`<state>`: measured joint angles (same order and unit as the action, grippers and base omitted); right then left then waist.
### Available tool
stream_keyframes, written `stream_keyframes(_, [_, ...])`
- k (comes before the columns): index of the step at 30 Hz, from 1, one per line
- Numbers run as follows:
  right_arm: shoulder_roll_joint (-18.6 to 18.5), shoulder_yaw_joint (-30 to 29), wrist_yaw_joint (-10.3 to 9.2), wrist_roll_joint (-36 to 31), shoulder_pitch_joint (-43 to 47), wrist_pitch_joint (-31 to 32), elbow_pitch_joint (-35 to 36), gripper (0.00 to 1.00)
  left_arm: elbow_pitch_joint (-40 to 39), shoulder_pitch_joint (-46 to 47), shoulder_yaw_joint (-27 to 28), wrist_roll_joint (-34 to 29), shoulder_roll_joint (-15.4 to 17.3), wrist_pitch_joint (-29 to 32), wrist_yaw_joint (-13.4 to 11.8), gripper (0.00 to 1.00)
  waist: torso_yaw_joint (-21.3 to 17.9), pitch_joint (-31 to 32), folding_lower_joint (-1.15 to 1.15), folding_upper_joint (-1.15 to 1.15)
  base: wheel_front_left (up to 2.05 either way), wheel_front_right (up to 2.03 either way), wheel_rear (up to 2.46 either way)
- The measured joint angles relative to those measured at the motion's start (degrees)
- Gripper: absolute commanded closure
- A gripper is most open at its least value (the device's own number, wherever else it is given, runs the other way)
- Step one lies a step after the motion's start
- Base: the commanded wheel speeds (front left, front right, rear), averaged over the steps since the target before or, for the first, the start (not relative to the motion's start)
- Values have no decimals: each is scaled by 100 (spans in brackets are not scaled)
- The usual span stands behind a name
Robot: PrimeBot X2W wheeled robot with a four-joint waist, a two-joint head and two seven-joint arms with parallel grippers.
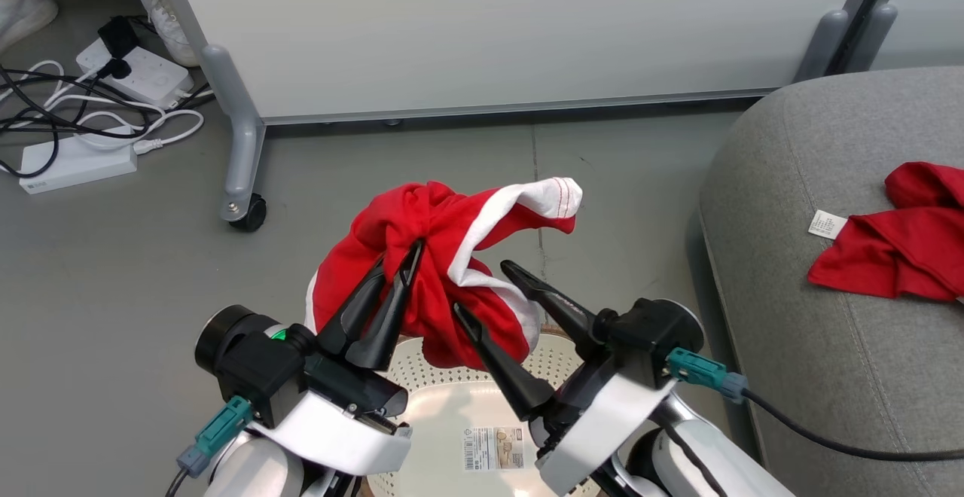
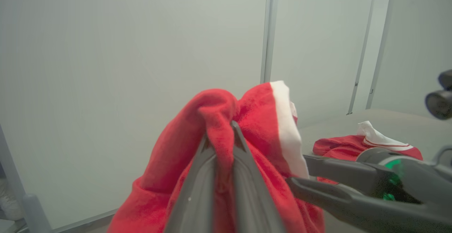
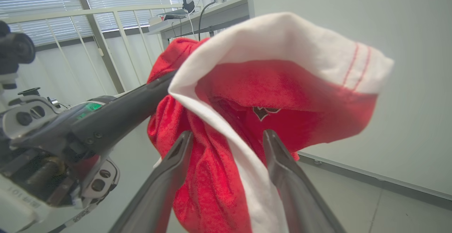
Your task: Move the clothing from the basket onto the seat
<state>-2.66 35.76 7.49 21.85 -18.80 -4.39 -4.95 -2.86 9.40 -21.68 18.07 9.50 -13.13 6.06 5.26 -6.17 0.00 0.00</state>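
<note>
Left gripper (image 1: 414,250): pinched tight on a bunched red fold, and it carried the garment (image 1: 444,233) clear above the basket (image 1: 422,378)
Right gripper (image 1: 480,286): fingers were spread either side of the white band (image 1: 527,196); hard to tell whether they touched cloth
Basket: its bottom label (image 1: 493,448) showed beneath the load
Seat (image 1: 813,346): sat off to the right, with one red piece (image 1: 904,248) lying on it
Doing it well: swing right, keep the hanging hem above the cushion edge, and let go only over the grey fabric

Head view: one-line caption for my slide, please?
Left hand holds a red garment over the basket; right hand open; another garment on the seat.
</note>
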Motion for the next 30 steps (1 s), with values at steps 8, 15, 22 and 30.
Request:
stream_keyframes(8, [-4, 886, -1, 508, -600, 32, -818, 0, -19, 21, -155, 3, 10, -18, 19, 100, 97, 13, 0, 0, 0, 0, 0])
stream_keyframes(15, [-3, 1285, 0, 926, -981, -19, -1413, 100, -5, 31, -254, 14, 19, -47, 38, 100, 155, 52, 0, 0, 0, 0, 0])
stream_keyframes(22, [-3, 1245, -1, 1043, -1072, -218, -1625, 100, -11, 34, -282, 23, 16, -55, 35, 100, 194, 89, 0, 0, 0, 0, 0])
stream_keyframes(30, [-7, 667, -1, 924, -1081, -498, -1760, 100, -167, 36, -291, -19, 43, -94, -42, 0, 141, 105, 0, 0, 0, 0, 0])
